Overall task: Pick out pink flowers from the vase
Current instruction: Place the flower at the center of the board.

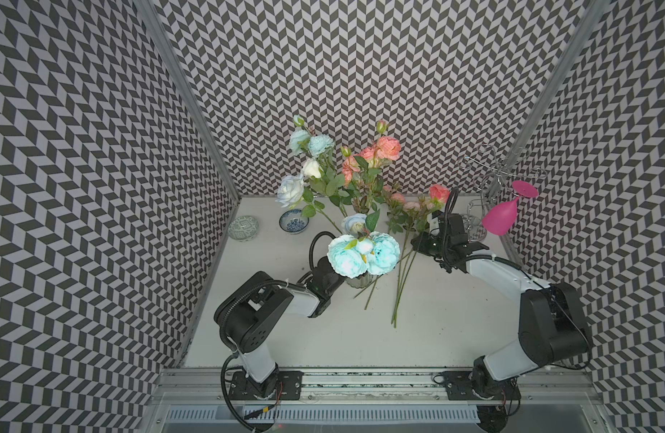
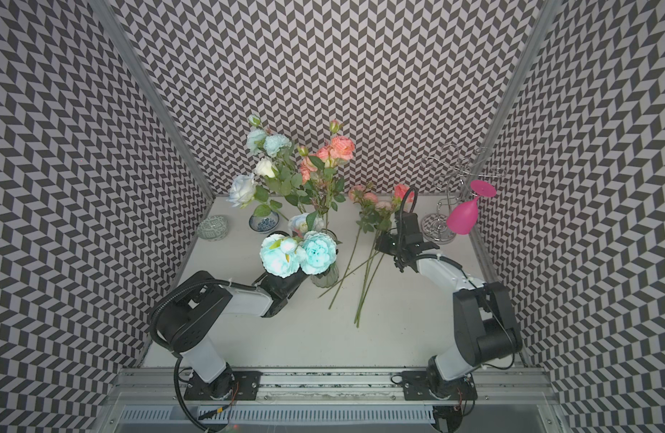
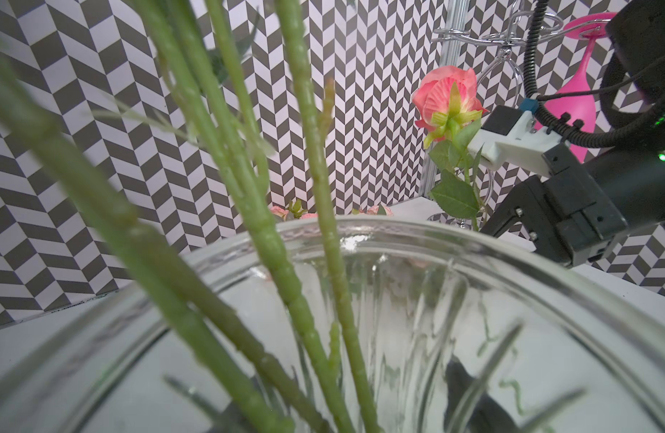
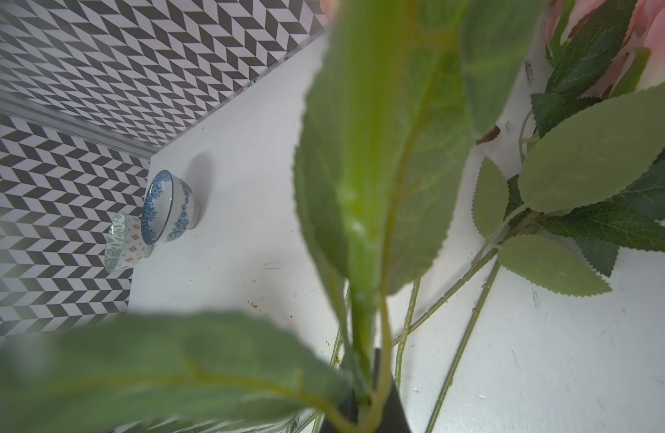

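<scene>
Beside vase, pink flowers, ruffled, long-stalked

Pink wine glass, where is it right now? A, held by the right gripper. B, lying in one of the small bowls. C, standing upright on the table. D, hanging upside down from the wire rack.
D: in both top views the wine glass hangs with its foot up and its bowl down from an arm of the wire rack.
</scene>
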`<action>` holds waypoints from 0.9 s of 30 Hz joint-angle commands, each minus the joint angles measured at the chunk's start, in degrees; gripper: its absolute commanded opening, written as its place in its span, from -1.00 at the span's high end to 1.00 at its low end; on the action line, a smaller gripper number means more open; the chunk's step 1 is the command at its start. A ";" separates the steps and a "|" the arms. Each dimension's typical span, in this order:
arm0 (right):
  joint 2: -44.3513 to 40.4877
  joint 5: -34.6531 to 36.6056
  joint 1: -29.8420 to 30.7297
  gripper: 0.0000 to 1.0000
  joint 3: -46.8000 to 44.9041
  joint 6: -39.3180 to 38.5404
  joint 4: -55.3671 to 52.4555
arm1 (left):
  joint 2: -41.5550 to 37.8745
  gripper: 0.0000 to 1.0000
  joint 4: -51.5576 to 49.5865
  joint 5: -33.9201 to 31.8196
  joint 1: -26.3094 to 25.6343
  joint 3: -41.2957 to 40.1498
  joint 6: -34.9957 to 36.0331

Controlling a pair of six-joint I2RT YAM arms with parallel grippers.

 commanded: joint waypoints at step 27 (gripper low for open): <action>-18.41 -12.65 3.90 0.28 -11.88 -0.87 31.75 | -0.06 1.00 -5.58 7.79 0.43 -3.59 3.27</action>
